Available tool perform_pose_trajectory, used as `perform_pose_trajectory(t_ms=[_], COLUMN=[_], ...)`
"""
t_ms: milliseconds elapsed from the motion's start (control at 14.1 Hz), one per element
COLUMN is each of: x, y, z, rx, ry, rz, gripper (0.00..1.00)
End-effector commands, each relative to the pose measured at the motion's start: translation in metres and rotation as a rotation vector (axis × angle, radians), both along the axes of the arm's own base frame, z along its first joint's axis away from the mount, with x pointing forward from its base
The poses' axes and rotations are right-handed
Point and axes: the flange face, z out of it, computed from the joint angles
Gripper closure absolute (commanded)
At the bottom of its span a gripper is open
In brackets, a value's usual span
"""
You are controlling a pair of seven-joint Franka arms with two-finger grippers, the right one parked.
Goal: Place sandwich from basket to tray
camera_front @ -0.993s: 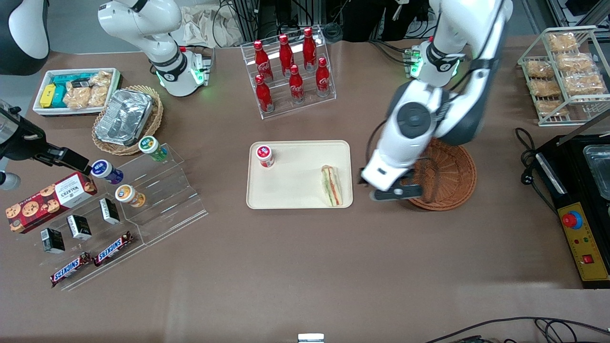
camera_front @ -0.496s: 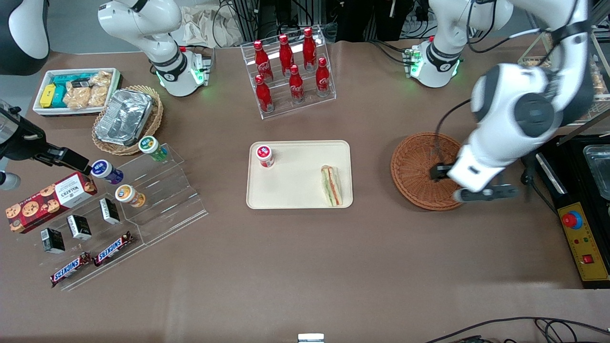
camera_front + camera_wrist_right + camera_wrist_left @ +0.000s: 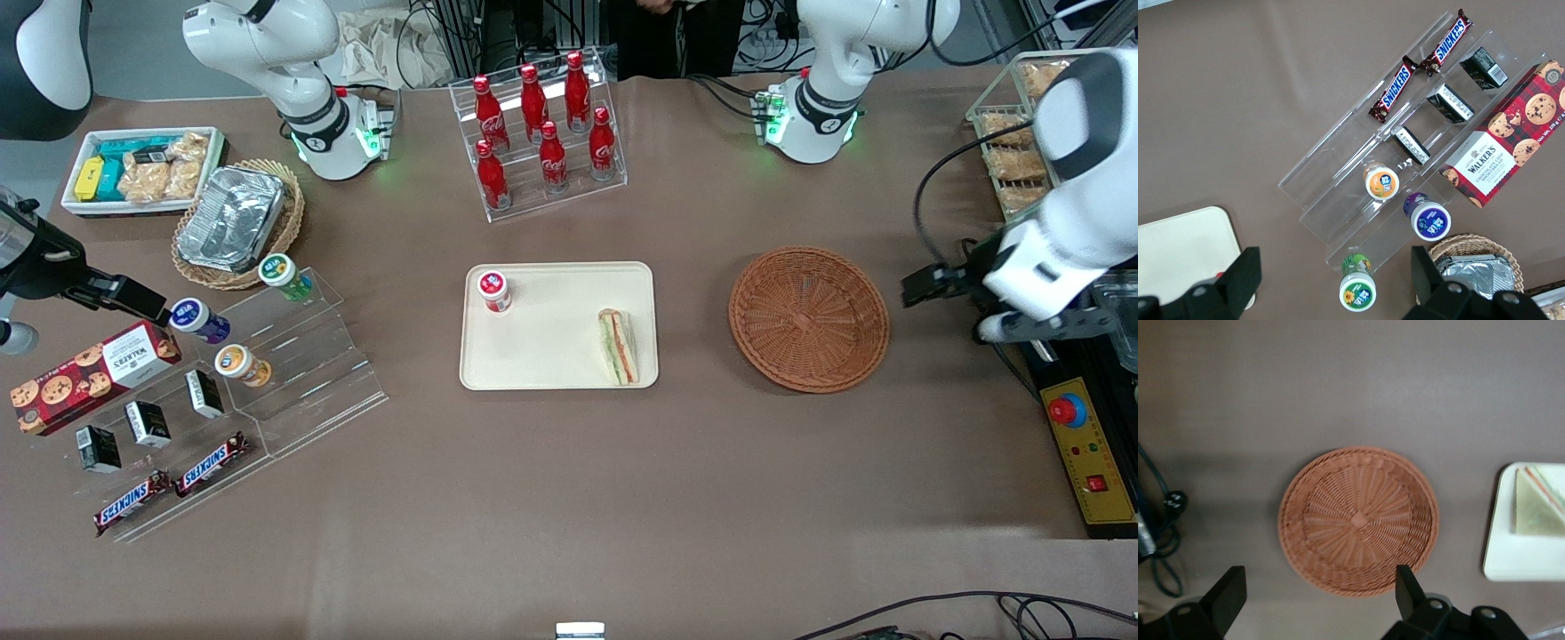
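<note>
The sandwich (image 3: pixel 619 347), a soft, light, easily crushed wedge best pinched gently across its bread faces, lies on the tray (image 3: pixel 551 356) beside the empty basket (image 3: pixel 808 318), above which the gripper (image 3: pixel 1318 600) hangs with fingers spread, holding nothing.

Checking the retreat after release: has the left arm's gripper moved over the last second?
Yes. The gripper has swung away from the round reddish-brown wicker basket, toward the working arm's end of the table, open and empty in the wrist view.
</note>
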Motion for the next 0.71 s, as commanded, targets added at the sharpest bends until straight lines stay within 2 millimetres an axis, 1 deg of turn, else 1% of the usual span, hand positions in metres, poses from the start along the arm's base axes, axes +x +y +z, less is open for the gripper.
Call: perform_pose_trajectory(t_ms=[0,142,213,426,496,638], x=[-0.022,-0.034,-0.038,-0.055,-0.06,-0.061], y=[0.019,0.019,0.024,0.02,0.014,0.006], z=[0.033,0.054,0.062,0.085,0.092,0.092], rx=[-0.039,-0.031,-0.03,0.027,0.061,0.108], ry=[-0.024,-0.056,-0.07,-0.085,-0.095,-0.092], rz=[-0.095,-0.124,-0.114,-0.127,-0.139,-0.142], gripper=[0.01,0.01,0.01,0.01,0.01,0.01])
